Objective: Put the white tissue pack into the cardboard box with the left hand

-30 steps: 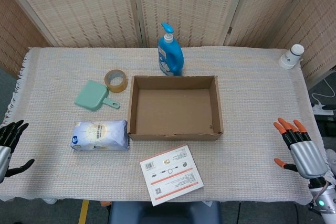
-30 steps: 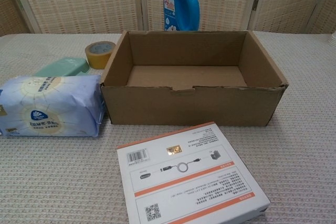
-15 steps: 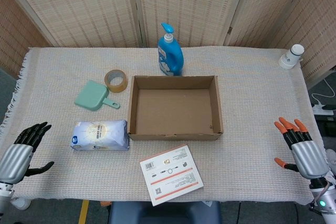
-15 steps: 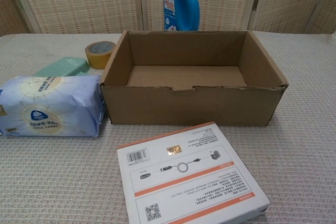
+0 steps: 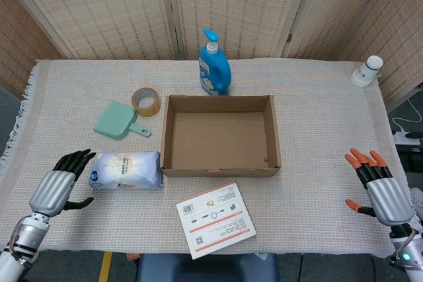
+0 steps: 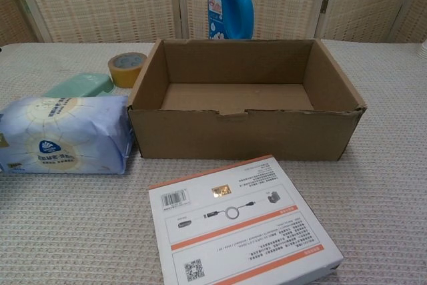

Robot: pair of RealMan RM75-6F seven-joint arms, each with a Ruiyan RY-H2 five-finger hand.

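In the head view, the tissue pack (image 5: 125, 170) is seen lying flat on the cloth-covered surface (image 5: 317, 130), just left of the box (image 5: 220, 135) and close to its front left corner. The box is shown upright and open, with nothing inside. The left hand (image 5: 58, 187) is placed just left of the pack, fingers spread and holding nothing; its dark fingertips are close to the pack's left end, though contact cannot be judged. The right hand (image 5: 379, 188) is found near the surface's right edge, well apart from the box, fingers spread and likewise holding nothing. A blue pump bottle (image 5: 213, 65) is stood behind the box, a tape roll (image 5: 145, 101) and a green scoop (image 5: 118, 121) are set to the box's left behind the pack, a printed carton (image 5: 215, 218) is laid in front of the box, and a small white object (image 5: 367, 70) is seen at the far right corner.

In the chest view, the pack (image 6: 65, 134) is shown just beside the left wall of the box (image 6: 245, 135). The carton (image 6: 240, 226) is laid in the foreground, the bottle (image 6: 230, 5) behind the box, the tape (image 6: 127, 69) and scoop (image 6: 79, 85) behind the pack. Neither hand is shown here.
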